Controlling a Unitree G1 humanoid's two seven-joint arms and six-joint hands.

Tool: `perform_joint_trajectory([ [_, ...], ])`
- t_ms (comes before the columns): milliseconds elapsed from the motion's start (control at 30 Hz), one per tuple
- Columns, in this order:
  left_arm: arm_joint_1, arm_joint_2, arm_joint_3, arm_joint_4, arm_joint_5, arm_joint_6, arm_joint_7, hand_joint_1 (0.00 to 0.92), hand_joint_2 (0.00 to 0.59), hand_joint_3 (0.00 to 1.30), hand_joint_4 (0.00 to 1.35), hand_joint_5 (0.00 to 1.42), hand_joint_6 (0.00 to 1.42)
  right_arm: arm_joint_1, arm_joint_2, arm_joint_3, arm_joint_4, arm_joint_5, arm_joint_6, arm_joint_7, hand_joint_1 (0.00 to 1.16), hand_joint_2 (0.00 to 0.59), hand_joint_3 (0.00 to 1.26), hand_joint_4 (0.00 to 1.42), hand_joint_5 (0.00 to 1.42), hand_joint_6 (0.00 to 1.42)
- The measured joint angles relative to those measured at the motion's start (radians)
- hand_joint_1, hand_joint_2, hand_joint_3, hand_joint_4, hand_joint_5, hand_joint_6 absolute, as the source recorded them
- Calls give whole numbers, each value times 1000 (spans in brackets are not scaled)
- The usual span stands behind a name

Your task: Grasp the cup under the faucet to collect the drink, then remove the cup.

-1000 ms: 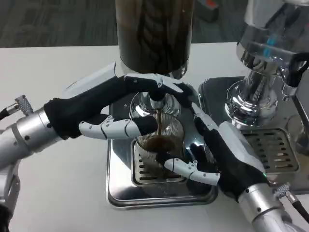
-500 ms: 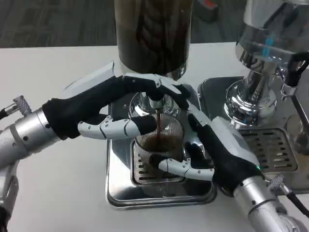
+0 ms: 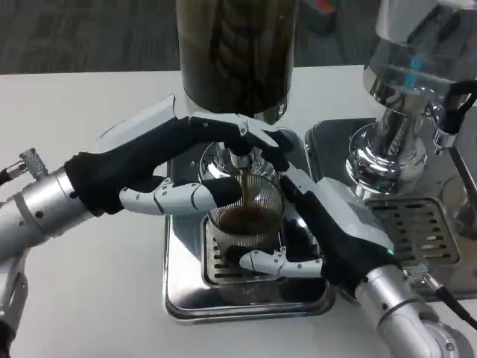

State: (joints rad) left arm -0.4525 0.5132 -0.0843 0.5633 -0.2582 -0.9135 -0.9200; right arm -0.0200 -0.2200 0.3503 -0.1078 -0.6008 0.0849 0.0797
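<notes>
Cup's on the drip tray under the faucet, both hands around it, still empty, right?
Not empty. The head view shows the cup holding dark drink, with a stream falling from the faucet. It sits on the drip tray, but only the right hand is around it; the left hand is up at the faucet.

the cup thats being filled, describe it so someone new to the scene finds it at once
Start at the tall dark drink dispenser at top centre and follow its faucet down. Directly beneath, on the slotted steel drip tray, stands the cup. It is clear and ribbed, part full of brown liquid, with the right hand around it.
</notes>
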Motion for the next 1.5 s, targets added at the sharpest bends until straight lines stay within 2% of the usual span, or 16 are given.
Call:
perform_joint_trajectory([
  [233,4,5,-3,-3,0,-1,9,137,209,503,411,254,237,-12,7,13,6,-6,20,0,529,83,0,0,89,250],
  [367,9,9,-4,-5,0,-2,16,136,210,518,431,258,237,-26,13,19,23,-8,26,0,503,43,0,0,137,284],
  [567,10,15,-6,-6,0,-8,19,119,203,533,451,269,237,-38,21,23,32,-6,29,0,400,0,0,20,207,337],
  [733,11,18,-8,-6,8,-13,28,108,192,521,461,271,245,-41,32,19,45,4,28,-3,357,0,0,116,286,405],
  [833,11,19,-8,-6,17,-18,35,106,191,519,465,271,247,-41,36,16,59,17,28,-6,375,0,4,160,322,450],
  [900,10,21,-8,-6,22,-19,43,74,165,518,476,272,254,-41,39,15,62,19,28,-12,407,37,24,171,342,466],
  [1000,10,23,-8,-6,27,-25,48,37,154,518,486,272,258,-41,44,15,62,19,28,-17,410,56,38,184,353,474],
  [1200,10,28,-10,-6,31,-32,52,0,92,497,480,275,258,-38,54,15,62,1,28,-63,355,40,98,249,395,513],
  [1300,10,31,-11,-6,32,-36,54,0,66,443,440,277,258,-30,61,15,62,1,26,-92,349,41,145,281,413,528],
  [1500,13,33,-11,-6,33,-42,57,0,27,292,248,210,258,-25,65,15,62,1,25,-104,380,67,216,326,434,556],
])
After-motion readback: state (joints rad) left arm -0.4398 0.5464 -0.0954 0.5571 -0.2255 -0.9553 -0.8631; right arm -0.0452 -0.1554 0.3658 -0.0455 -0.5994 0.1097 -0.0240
